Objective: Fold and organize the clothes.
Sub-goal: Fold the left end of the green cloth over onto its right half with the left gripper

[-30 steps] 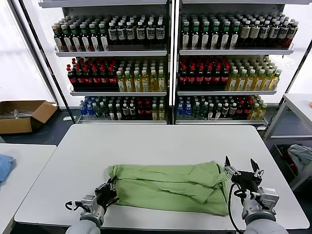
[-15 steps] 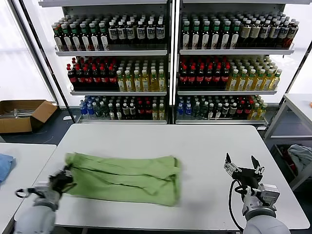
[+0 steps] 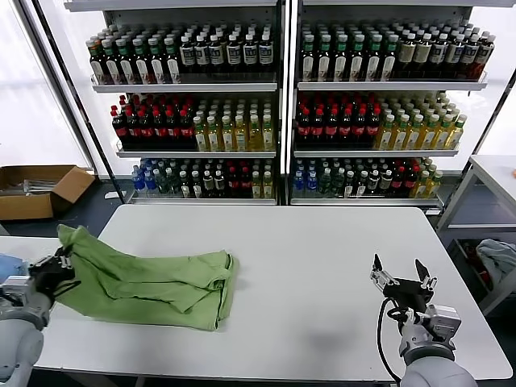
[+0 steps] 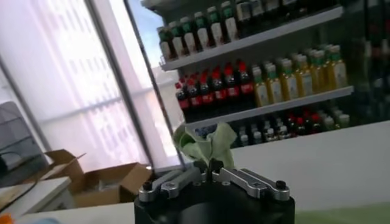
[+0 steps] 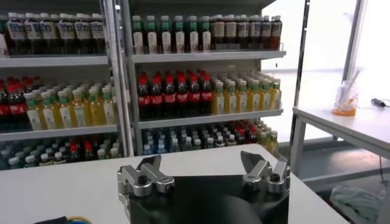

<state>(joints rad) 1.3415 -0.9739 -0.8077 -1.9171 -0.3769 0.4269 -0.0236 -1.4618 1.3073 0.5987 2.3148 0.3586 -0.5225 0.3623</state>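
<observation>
shirt (image 3: 153,278) | light green, rumpled | table's left edge, corner lifted

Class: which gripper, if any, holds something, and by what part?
The left gripper pinches the green shirt by a bunched edge at its left end; the right gripper holds nothing.

Bottle labels (image 3: 201,52) — none legible — no text

1 green shirt (image 3: 149,278). 2 grippers: left (image 3: 58,270), right (image 3: 401,278). 3 white tables: main (image 3: 322,266), one at left (image 3: 24,246), one at right (image 3: 496,173). 2 shelf units (image 3: 278,89), 3 bottle rows each. 1 cardboard box (image 3: 36,189).
</observation>
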